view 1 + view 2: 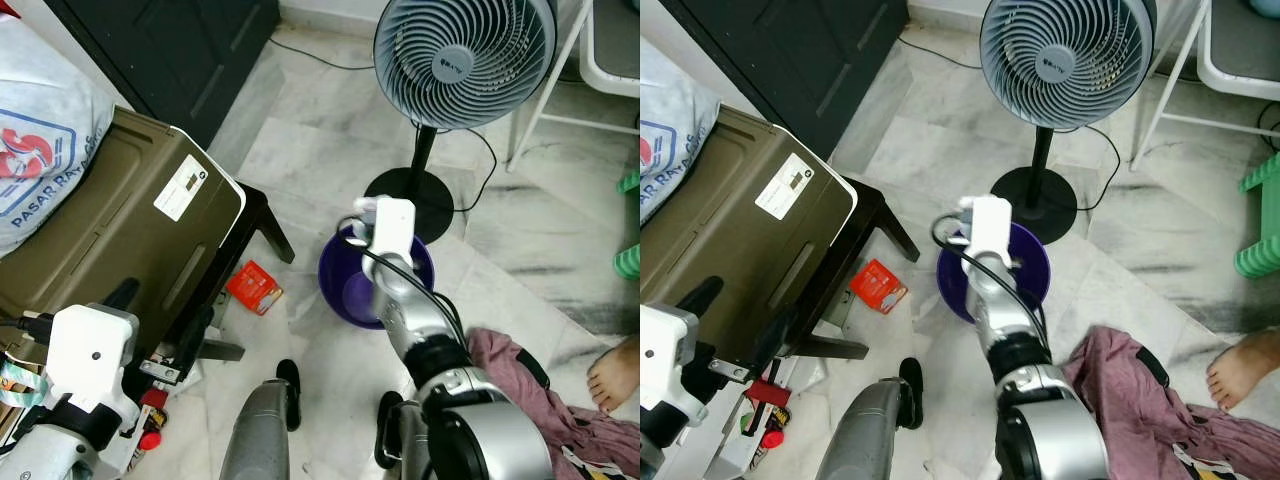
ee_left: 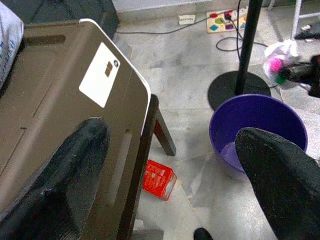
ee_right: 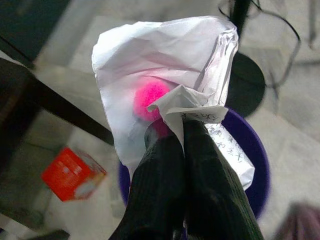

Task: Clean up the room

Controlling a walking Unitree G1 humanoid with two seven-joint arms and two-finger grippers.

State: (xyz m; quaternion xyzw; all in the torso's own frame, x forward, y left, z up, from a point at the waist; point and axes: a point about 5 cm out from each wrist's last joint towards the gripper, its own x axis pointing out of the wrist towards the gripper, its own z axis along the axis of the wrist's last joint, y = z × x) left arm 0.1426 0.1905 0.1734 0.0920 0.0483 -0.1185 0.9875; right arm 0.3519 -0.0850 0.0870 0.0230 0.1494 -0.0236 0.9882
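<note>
Right gripper [image 3: 182, 131]: your fingers are pinched tight on crumpled paper [image 3: 165, 65] with a pink ball [image 3: 150, 95], held above the purple bin [image 2: 257, 125]. Left gripper [image 2: 172, 165] spread wide near the red box [image 2: 159, 179].

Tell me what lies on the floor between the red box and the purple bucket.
Bare marble floor separates the red box from the purple bucket, seen in the left eye view.

Purple bin [image 1: 350, 285] mouth open from above. Fan base [image 1: 408, 200] and pole stand just behind it. Red box [image 1: 254, 287] lies on the floor beside it; brown bench [image 1: 130, 230] to its left. Bare marble floor [image 1: 300, 150] beyond.
</note>
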